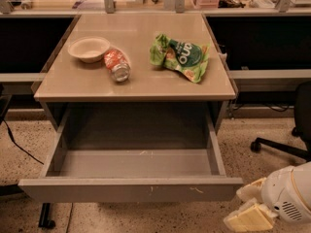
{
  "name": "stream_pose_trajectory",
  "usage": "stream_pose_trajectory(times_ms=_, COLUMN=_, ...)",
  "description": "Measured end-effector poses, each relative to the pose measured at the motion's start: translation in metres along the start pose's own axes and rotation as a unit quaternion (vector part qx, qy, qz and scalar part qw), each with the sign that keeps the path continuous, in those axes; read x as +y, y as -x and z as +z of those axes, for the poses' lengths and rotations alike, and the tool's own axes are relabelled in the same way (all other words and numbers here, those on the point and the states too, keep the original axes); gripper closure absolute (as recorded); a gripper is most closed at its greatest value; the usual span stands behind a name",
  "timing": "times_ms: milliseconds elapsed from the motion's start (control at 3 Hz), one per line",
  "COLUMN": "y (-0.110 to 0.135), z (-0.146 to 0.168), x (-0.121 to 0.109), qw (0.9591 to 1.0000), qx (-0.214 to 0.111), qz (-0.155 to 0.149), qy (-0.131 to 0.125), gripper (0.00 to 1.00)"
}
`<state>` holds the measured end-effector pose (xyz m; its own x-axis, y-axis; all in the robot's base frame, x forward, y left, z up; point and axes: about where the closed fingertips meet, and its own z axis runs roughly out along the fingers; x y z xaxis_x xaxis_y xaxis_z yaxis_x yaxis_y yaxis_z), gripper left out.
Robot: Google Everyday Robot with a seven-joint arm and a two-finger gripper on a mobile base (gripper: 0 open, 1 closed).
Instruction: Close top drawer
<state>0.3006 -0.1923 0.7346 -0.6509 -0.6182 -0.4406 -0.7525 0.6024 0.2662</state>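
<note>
The top drawer (131, 190) is a wide grey metal drawer pulled far out from under the tabletop (87, 84). Its flat front has small white scuffs at the centre and right, and its inside holds nothing. My gripper (239, 208), white-bodied with pale yellow tips, is low at the bottom right. It sits just right of and slightly below the drawer front's right corner, close to it and not visibly touching.
On the tabletop lie a white bowl (89, 48), a tipped orange can (116, 65) and a green chip bag (181, 56). An office chair base (277, 147) stands at the right. A black cable (17, 147) and a caster (46, 222) are at the left floor.
</note>
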Motion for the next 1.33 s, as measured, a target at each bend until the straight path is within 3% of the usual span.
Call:
stream_pose_trajectory(times_ms=667, y=-0.001, z=0.013, x=-0.002, qw=0.9999, qx=-0.001, qz=0.007, qy=0.012, gripper=0.88)
stream_pose_trajectory(times_ms=1000, y=0.004, z=0.081, x=0.000, qw=0.9982, qx=-0.001, qz=0.006, qy=0.059, gripper=1.00)
stream_pose_trajectory(times_ms=1333, y=0.030, z=0.126, x=-0.001, qw=0.9965, qx=-0.025, qz=-0.014, qy=0.078, gripper=1.00)
